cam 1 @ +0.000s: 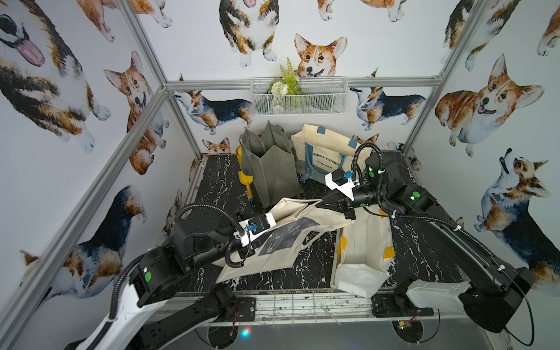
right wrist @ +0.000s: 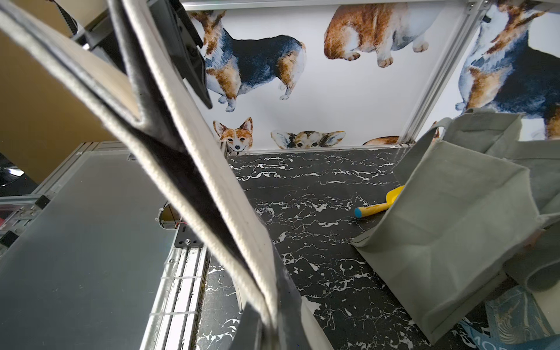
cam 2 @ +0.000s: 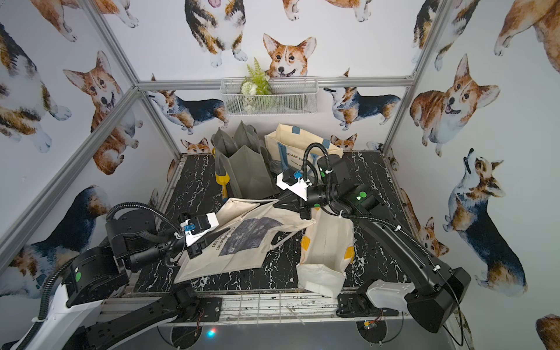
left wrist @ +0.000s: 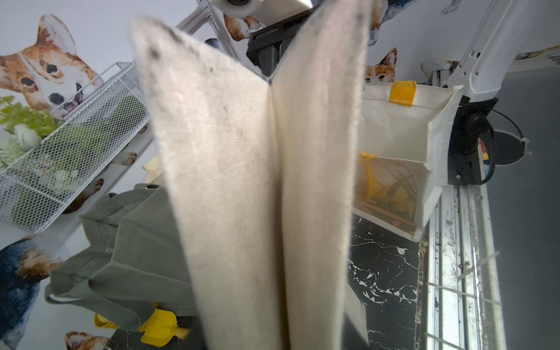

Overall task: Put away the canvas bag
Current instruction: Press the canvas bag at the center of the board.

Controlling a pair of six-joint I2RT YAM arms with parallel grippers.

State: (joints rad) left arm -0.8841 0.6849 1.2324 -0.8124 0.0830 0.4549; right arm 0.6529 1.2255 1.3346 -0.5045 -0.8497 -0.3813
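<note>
Canvas bag [cam 1: 291, 236], rim in tight pinch of right claw [cam 1: 318, 204]; left claw [cam 2: 212, 238] half behind cloth, gap unclear.

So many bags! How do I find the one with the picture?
Start at the black marble table. Near its front middle is a cream canvas bag. Only it has a dark grey picture printed on it; the white bag beside it has yellow tabs, and the grey-green bag behind is plain.
</note>
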